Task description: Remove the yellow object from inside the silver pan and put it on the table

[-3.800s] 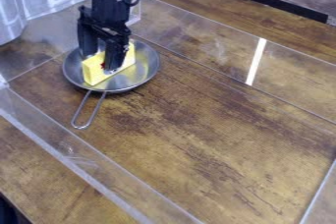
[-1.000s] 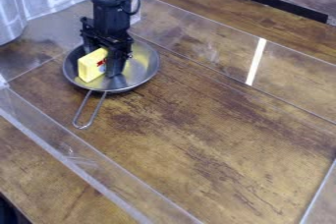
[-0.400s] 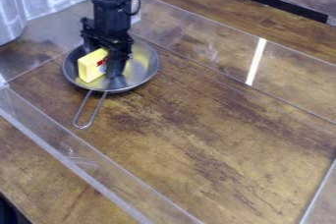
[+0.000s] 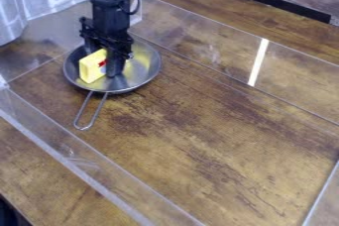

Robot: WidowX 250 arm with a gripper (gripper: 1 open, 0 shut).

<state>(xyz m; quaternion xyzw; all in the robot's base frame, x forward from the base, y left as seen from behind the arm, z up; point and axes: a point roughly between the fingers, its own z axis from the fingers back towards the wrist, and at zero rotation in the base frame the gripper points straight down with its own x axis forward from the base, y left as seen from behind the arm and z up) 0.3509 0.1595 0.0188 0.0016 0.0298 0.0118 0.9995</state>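
Butter-like block not yet out of the pan

The yellow block (image 4: 91,66) lies in the silver pan (image 4: 143,68) between your hand's (image 4: 111,68) fingers, long axis running roughly one to seven o'clock. Your hand points straight down into the pan, parted and apparently gripping nothing. The bare wooden surface (image 4: 225,121) waits at four o'clock.
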